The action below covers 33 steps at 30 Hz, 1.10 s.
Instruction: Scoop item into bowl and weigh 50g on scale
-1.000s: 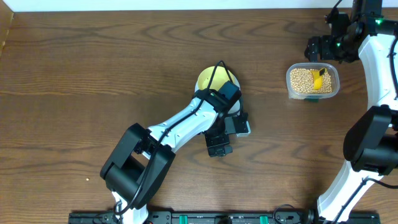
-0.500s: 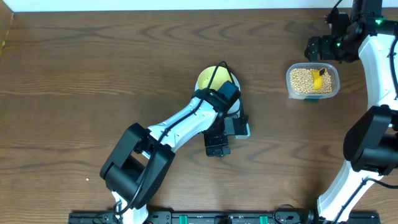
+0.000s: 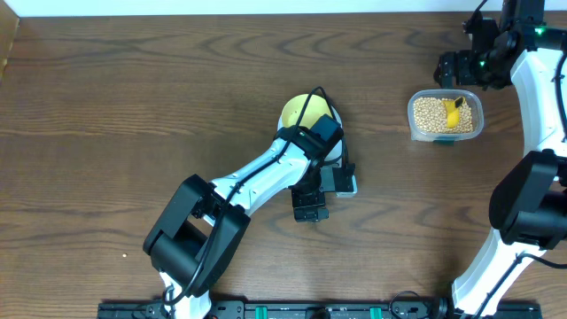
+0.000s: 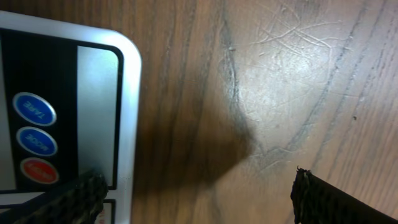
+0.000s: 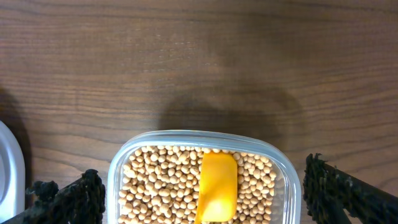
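The item, a heap of tan beans [image 5: 161, 186], fills a clear plastic tub [image 3: 446, 116] at the far right, with a yellow scoop [image 5: 216, 185] lying on the beans [image 3: 430, 111]. My right gripper [image 5: 202, 190] hangs open above the tub [image 5: 118, 163], one finger on each side, holding nothing; overhead it [image 3: 461, 73] is just beyond the tub. The pale yellow-green bowl [image 3: 304, 112] stands mid-table, partly under my left arm. The white scale [image 3: 352, 184] is mostly hidden; its corner and coloured buttons [image 4: 36, 140] show. My left gripper [image 4: 198, 190] is open and empty over that corner [image 3: 317, 197].
Bare brown wood [image 4: 280, 81] lies to the right of the scale's corner. The right arm's white links [image 3: 540, 97] run down the table's right edge. A black rail [image 3: 283, 310] runs along the front edge.
My left gripper has stayed over the scale's near end. The right arm, tub and scoop have not moved.
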### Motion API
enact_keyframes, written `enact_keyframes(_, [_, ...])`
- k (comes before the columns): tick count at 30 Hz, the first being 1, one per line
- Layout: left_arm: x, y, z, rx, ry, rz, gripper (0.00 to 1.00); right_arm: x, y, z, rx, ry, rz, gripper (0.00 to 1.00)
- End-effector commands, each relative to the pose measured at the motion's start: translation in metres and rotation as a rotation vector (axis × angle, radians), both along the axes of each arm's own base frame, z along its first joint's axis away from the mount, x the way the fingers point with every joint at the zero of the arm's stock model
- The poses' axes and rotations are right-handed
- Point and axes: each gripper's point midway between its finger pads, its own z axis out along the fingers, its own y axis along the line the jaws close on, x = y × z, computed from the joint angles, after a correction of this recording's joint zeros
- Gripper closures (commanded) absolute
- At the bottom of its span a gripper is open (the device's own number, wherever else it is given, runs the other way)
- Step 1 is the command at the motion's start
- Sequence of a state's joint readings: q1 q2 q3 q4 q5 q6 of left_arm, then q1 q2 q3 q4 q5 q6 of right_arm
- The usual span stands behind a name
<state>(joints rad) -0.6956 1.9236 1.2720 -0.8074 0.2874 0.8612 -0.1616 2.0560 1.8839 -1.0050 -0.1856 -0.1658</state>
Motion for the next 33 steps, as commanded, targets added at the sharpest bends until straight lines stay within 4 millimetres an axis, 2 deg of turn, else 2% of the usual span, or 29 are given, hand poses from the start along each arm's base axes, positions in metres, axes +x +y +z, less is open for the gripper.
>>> enact_keyframes(1, [0.001, 0.01, -0.022, 0.068, 0.02, -0.001, 0.02, 0.002, -0.001, 0.003, 0.0, -0.007, -0.003, 0.01])
enact_keyframes(33, [0.012, 0.022, -0.044, 0.145, -0.009, 0.005, 0.02, 0.002, -0.001, 0.002, 0.0, -0.006, -0.003, 0.01])
